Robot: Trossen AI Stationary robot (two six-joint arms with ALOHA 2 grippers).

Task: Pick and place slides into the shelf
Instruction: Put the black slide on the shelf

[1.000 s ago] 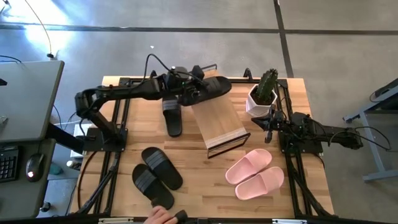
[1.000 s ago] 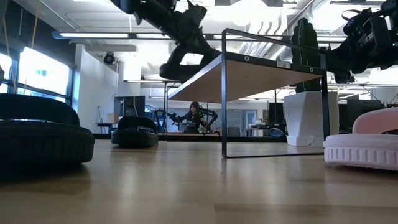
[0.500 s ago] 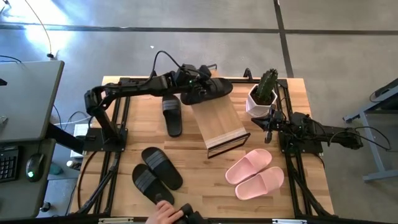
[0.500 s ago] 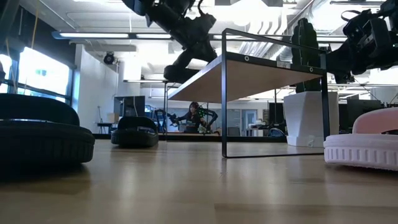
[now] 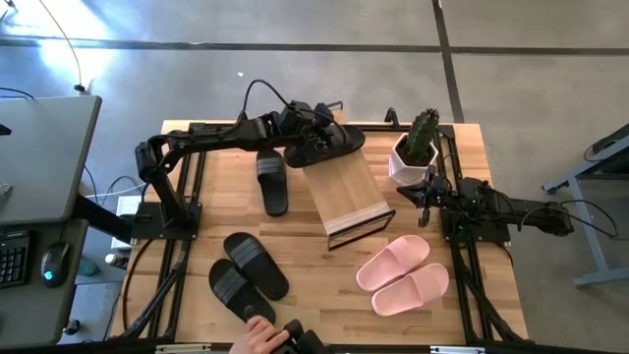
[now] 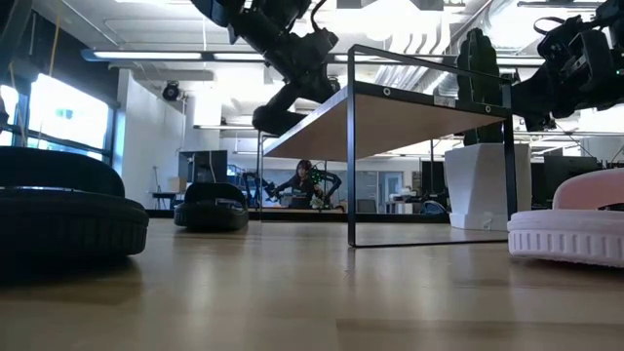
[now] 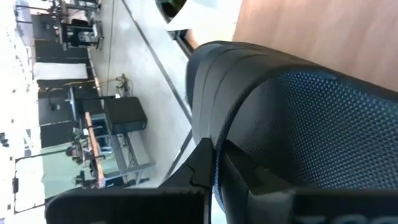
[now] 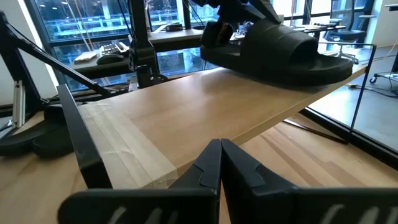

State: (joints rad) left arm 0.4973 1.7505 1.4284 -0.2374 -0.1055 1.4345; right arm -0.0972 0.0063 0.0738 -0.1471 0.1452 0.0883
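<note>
Currently, one black slide (image 5: pixel 339 141) sat at the top edge of the shelf (image 5: pixel 344 192), clamped in the left gripper (image 5: pixel 307 139) jaws. Placement was in hand. Judged next: lower the slide flat onto the board, then release. Its mate (image 5: pixel 272 182) lay beside the shelf; the other black pair (image 5: pixel 244 277) and pink pair (image 5: pixel 403 274) remained on the table (image 5: pixel 305 265). The right gripper (image 5: pixel 428 200) waited near the pot (image 5: pixel 408 160), jaws together.
</note>
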